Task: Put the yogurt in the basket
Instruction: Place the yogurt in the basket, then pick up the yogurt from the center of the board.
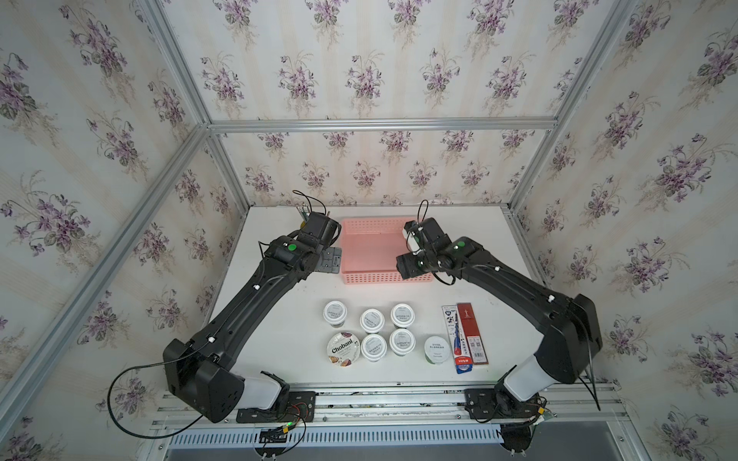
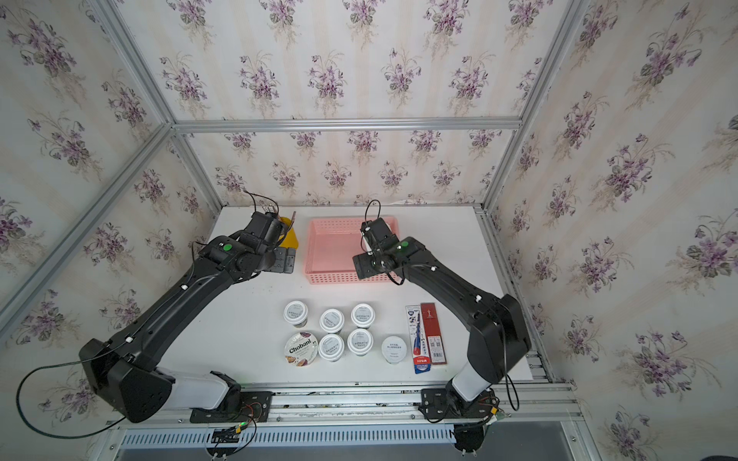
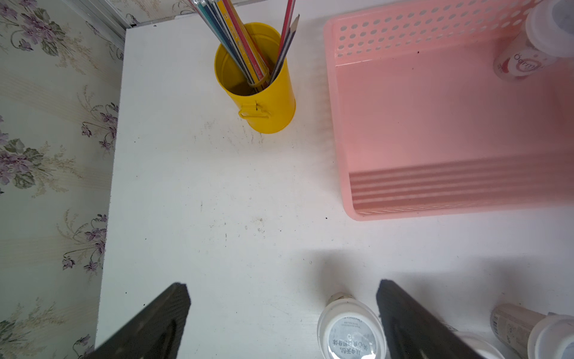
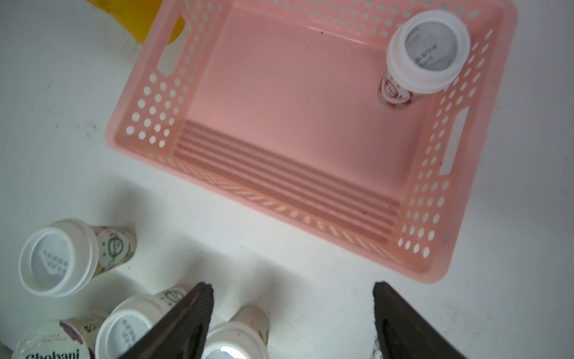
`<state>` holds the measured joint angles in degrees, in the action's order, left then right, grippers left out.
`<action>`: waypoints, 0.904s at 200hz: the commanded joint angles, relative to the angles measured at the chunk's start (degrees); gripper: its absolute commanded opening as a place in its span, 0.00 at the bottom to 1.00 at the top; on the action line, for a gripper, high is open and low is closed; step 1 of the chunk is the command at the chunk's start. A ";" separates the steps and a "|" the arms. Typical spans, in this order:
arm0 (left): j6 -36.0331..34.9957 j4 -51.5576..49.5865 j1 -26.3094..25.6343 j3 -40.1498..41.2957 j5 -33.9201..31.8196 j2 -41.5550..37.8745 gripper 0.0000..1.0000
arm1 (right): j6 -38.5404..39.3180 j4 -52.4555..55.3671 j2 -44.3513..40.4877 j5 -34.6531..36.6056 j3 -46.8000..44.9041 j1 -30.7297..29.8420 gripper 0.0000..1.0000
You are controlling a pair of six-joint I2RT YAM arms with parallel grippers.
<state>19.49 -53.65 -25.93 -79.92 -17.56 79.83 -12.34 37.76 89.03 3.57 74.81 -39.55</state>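
Observation:
The pink basket (image 1: 371, 255) (image 2: 335, 255) stands at the back middle of the table. One yogurt cup (image 4: 428, 46) (image 3: 528, 52) stands upright in its far right corner. Several white-lidded yogurt cups (image 1: 371, 320) (image 2: 331, 320), a Chobani cup (image 1: 342, 348) and a pale-green-lidded cup (image 1: 436, 349) stand in front of the basket. My right gripper (image 4: 293, 298) hangs open and empty, high over the table by the basket's near right corner (image 1: 407, 267). My left gripper (image 3: 281, 298) is open and empty, high beside the basket's left side (image 1: 331, 259).
A yellow pencil cup (image 3: 257, 84) (image 2: 289, 235) with pencils stands left of the basket, behind my left wrist. Flat blue and red packets (image 1: 465, 339) lie right of the yogurt cups. Walls and aluminium frame rails close the table on three sides.

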 commanded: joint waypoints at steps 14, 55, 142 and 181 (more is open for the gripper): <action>-0.08 -1.59 -0.26 -0.53 -0.02 0.26 0.99 | -5.88 2.94 -6.08 -0.80 -8.30 -5.98 0.83; -0.50 -1.46 -0.24 -0.93 -0.19 0.49 0.99 | -8.34 4.16 -9.08 -2.29 -13.77 -9.91 0.85; -0.42 -1.47 -0.20 -0.94 -0.03 0.81 0.99 | -7.89 0.76 -4.30 -2.80 -13.62 -11.99 0.84; -0.50 -1.50 -0.26 -0.92 -0.17 0.65 0.99 | -7.63 0.39 -2.71 -2.60 -13.02 -12.39 0.86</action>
<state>19.44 -54.85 -26.22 -80.51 -17.58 80.58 -19.77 38.79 85.80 0.60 61.39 -51.77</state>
